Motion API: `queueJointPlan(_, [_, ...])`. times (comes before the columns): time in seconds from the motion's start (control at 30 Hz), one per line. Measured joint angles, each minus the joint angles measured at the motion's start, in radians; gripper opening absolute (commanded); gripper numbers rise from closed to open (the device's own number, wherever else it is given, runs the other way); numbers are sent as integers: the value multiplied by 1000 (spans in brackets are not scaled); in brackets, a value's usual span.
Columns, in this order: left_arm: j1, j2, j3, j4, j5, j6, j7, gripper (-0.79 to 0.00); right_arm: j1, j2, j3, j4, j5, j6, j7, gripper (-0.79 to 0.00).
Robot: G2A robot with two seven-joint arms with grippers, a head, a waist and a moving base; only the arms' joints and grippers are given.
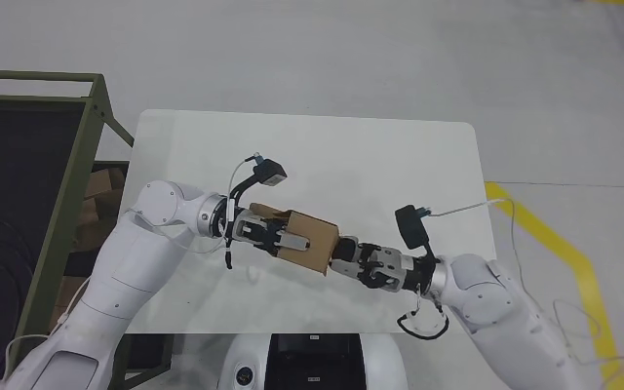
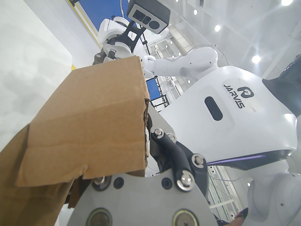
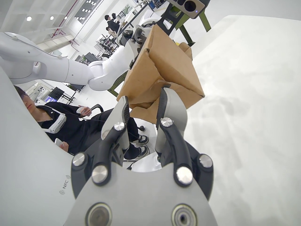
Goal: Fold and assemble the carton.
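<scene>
A brown carton is held in the air over the white table's front part, between my two arms. My left gripper is shut on the carton's left end. In the left wrist view a carton wall covers one finger, and the other finger lies against its torn edge. My right gripper is at the opposite end. In the right wrist view it is partly shut, its fingertips against the folded end flaps of the carton.
A green metal frame stands left of the table, with loose cardboard pieces beside it. A yellow floor line runs past the table's right side. The table's back half is bare.
</scene>
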Motion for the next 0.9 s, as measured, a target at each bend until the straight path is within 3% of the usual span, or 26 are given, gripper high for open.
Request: queueJointPlan(0.9, [-2, 7, 18, -14, 2, 10, -10, -785, 32, -11, -43, 12, -19, 24, -24, -566])
